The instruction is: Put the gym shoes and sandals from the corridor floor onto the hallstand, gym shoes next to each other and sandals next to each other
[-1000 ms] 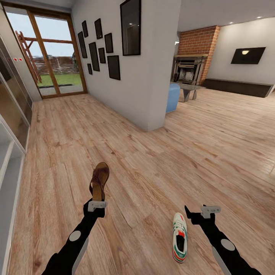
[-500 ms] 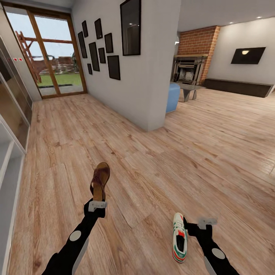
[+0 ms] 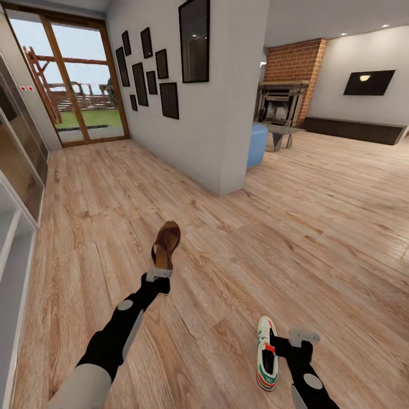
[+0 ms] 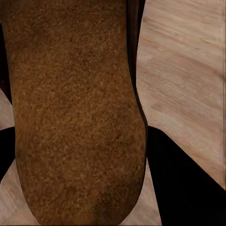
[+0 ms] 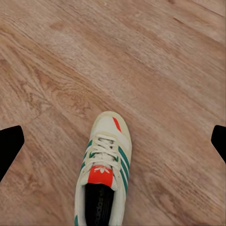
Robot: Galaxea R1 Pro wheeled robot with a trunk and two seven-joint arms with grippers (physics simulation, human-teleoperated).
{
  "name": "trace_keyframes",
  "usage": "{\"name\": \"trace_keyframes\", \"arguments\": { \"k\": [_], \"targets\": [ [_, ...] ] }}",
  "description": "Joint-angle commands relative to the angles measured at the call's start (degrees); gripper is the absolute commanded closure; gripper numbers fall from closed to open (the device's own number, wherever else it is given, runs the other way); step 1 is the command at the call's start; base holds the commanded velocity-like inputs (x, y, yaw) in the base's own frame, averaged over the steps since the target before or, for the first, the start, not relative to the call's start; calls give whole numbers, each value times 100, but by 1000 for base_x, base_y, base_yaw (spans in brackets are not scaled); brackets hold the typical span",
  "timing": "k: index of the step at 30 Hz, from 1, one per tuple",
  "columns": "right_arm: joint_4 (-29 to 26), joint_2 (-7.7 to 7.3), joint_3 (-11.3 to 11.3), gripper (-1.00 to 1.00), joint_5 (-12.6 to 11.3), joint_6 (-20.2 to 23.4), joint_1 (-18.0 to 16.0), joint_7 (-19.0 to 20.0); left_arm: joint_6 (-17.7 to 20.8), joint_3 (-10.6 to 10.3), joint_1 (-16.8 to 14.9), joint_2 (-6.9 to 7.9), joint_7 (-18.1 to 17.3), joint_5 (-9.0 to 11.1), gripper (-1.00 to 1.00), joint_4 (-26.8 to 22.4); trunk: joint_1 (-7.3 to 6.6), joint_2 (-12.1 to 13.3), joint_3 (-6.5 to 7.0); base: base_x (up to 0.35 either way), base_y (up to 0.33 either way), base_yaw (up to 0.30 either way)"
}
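Note:
My left gripper point(image 3: 161, 271) is shut on the heel end of one brown sandal point(image 3: 166, 244) and holds it above the corridor floor point(image 3: 227, 267), toe pointing away from me. In the left wrist view the sandal's tan sole point(image 4: 75, 108) sits between the dark fingers point(image 4: 183, 188). One white gym shoe point(image 3: 266, 355) with green stripes and a red tongue lies on the floor at the lower right. My right gripper point(image 3: 279, 343) hangs open right beside it. In the right wrist view the gym shoe point(image 5: 102, 174) lies between the spread fingertips point(image 5: 9, 146). The hallstand is partly in view at the left edge.
A white wall corner point(image 3: 227, 142) with black picture frames juts in ahead. Glass doors point(image 3: 79, 85) close the corridor's far end, and pale panels point(image 3: 14, 238) line the left edge. A blue pouf point(image 3: 257, 145), a brick fireplace point(image 3: 284, 96) and open wood floor lie to the right.
My left arm has stretched forward and to the right, carrying the sandal with it. My right gripper has dropped lower and moved in against the gym shoe's side.

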Motion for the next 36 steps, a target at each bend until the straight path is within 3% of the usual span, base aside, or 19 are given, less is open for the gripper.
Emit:
{"name": "trace_keyframes", "arguments": {
  "k": [1,8,10,15,24,25,27,28,29,32,36],
  "targets": [
    [4,-11,36,-100,-61,-28,-4,-44,42,1,-12,-25,-44,-71,100,-104,-1,-2,-5,0,0,0],
    [227,1,25,-100,-75,-32,-4,-52,229,-128,37,-23,-133,-42,100,-979,21,-42,-23,0,0,0],
    [281,9,20,-100,-79,-28,-4,-59,565,-124,37,-24,-135,-38,100,-1146,65,-122,-59,0,0,0],
    [302,27,28,-100,-82,1,-4,-67,1147,-122,-25,-50,-149,-36,100,-1310,175,-323,-170,0,0,49],
    [222,16,-23,-100,-115,69,-4,-74,1287,-125,-49,-83,-135,-44,100,-1498,373,-684,-398,0,0,102],
    [-582,-11,-33,-100,-116,1022,-4,-72,1438,-206,-49,-80,-130,-47,100,-1670,395,-724,-417,0,0,18],
    [-1242,0,-32,-100,-114,2276,-175,-77,1535,-304,-49,-78,-116,-45,100,-1725,438,-804,-454,0,0,7],
    [-1348,3,-34,-100,-112,2681,-458,-84,1551,-326,-49,-83,-111,-45,100,-1734,460,-844,-472,0,0,2],
    [-899,22,-36,-100,-123,2882,-739,-81,1559,-343,-49,-99,-103,-43,100,-1739,482,-884,-490,0,0,0],
    [-15,137,-36,-100,-134,2774,-865,-71,1561,-373,-49,-119,-100,-41,100,-1741,548,-1004,-544,0,0,0],
    [482,228,-31,-100,-132,1873,-926,-63,1561,-383,-49,-131,-99,-43,100,-1741,572,-1045,-584,0,0,0]
  ]
}}
